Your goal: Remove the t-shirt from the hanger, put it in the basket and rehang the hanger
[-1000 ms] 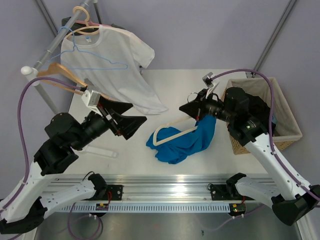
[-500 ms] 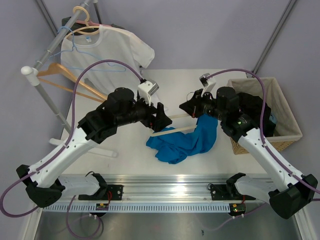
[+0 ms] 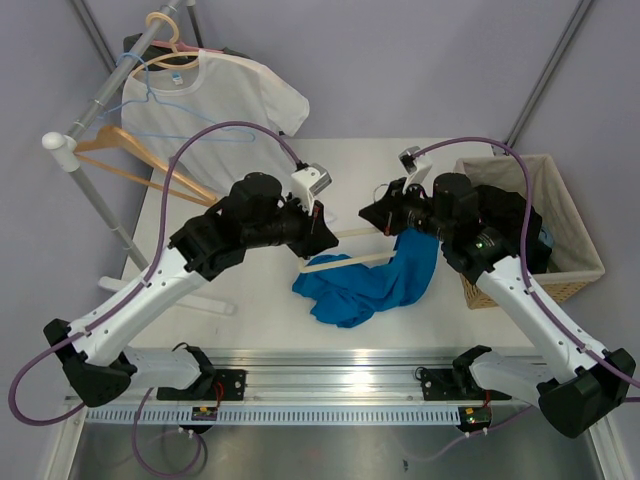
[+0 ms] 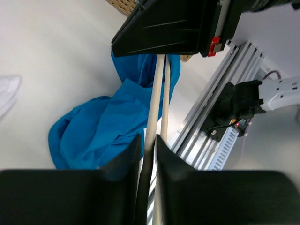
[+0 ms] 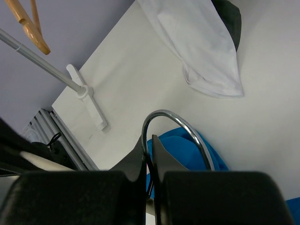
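Blue cotton is where the eye goes. The blue t-shirt point(image 3: 365, 285) is draped straight under the right claw point(image 3: 378, 215) and spills into a heap on the table point(image 3: 250, 290), below and between the two claws. One end of the pale hanger point(image 3: 345, 262) is bare and pokes out of the cloth toward the left claw point(image 3: 318, 225). The other end is buried in fabric beneath the right claw.

From its own wrist camera, the left claw's fingers are pressed together on the hanger's pale bar, with blue cloth just beyond the tips. The right claw is pinched on the chrome hook point(image 5: 173, 122), and the wire runs down between its fingers.

So both claws are on the hanger and neither is on the shirt. I'd say the step here is working the frame out of the cloth. To do that well, the right claw should probably act as a steady anchor while the left draws the bare end toward itself, low and level, so the heap's own weight holds the shirt back. The hook wire looks thin and slick, so it may swivel in the grip. The neckline could also snag on the buried shoulder, so go slowly.

Further out, behind the left claw, a white t-shirt point(image 3: 215, 130) hangs on the rack point(image 3: 100, 100). A wicker basket point(image 3: 570, 230) sits behind the right claw.
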`<state>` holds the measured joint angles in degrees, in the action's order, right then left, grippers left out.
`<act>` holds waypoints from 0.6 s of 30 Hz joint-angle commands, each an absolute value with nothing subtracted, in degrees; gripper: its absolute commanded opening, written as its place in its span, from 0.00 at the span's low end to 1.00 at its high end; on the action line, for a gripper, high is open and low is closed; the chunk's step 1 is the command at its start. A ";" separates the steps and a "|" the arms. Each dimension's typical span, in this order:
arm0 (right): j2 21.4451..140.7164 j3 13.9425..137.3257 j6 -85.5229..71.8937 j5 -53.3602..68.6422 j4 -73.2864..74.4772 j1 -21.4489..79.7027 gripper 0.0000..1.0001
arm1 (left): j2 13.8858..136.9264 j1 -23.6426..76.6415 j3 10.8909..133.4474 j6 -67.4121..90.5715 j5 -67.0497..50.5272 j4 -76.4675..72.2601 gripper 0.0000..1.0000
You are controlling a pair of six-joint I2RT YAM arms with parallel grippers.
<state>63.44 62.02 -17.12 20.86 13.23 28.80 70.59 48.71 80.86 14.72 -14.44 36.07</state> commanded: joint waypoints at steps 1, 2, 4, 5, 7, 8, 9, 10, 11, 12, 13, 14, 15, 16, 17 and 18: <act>62.14 65.65 -17.23 22.67 11.86 28.74 0.00 | 71.19 48.69 82.70 14.15 -18.88 34.72 0.00; 62.05 65.83 -17.23 22.94 11.87 28.65 0.00 | 71.28 48.69 82.62 14.41 -19.24 34.63 0.00; 62.31 66.09 -17.49 22.85 12.04 28.74 0.00 | 71.37 48.69 82.44 15.55 -17.68 34.54 0.00; 62.40 66.27 -17.49 22.68 12.30 28.65 0.00 | 71.02 48.69 82.27 15.90 -16.80 34.54 0.00; 62.49 66.53 -17.75 22.33 12.57 28.65 0.29 | 70.49 48.78 81.74 16.52 -14.34 34.54 0.00; 62.40 66.53 -17.93 21.98 12.66 28.65 0.46 | 69.79 48.69 81.56 16.70 -13.37 34.45 0.00; 62.32 66.71 -18.02 21.80 12.83 28.65 0.70 | 69.35 48.69 81.39 17.48 -12.40 34.54 0.00; 62.05 66.80 -18.19 21.54 13.18 28.65 0.77 | 68.74 48.78 81.04 17.75 -10.57 34.45 0.00; 61.79 66.88 -18.19 20.32 13.53 28.65 0.81 | 67.34 48.69 80.95 18.36 -9.76 34.54 0.00; 61.61 66.97 -18.28 19.43 14.14 28.65 0.84 | 66.45 48.69 80.77 18.80 -8.62 34.63 0.00; 61.18 67.15 -18.11 17.60 15.28 28.65 0.88 | 65.49 48.69 80.25 19.33 -5.57 34.89 0.00; 60.82 67.06 -18.02 16.45 15.73 28.65 0.89 | 64.43 48.69 79.72 19.68 -4.15 35.07 0.00; 60.47 66.89 -17.93 15.30 16.08 28.65 0.90 | 61.73 48.69 79.11 20.12 -2.91 34.98 0.00; 59.69 66.28 -18.02 14.16 16.34 28.65 0.92 | 60.39 48.78 78.41 20.21 -0.55 35.07 0.00; 59.16 65.92 -18.02 12.93 16.26 28.65 0.92 | 59.16 48.78 77.18 20.48 -0.27 35.07 0.00; 58.80 65.57 -18.10 12.66 16.09 28.65 0.93 | 58.02 48.69 76.65 20.91 1.48 34.98 0.00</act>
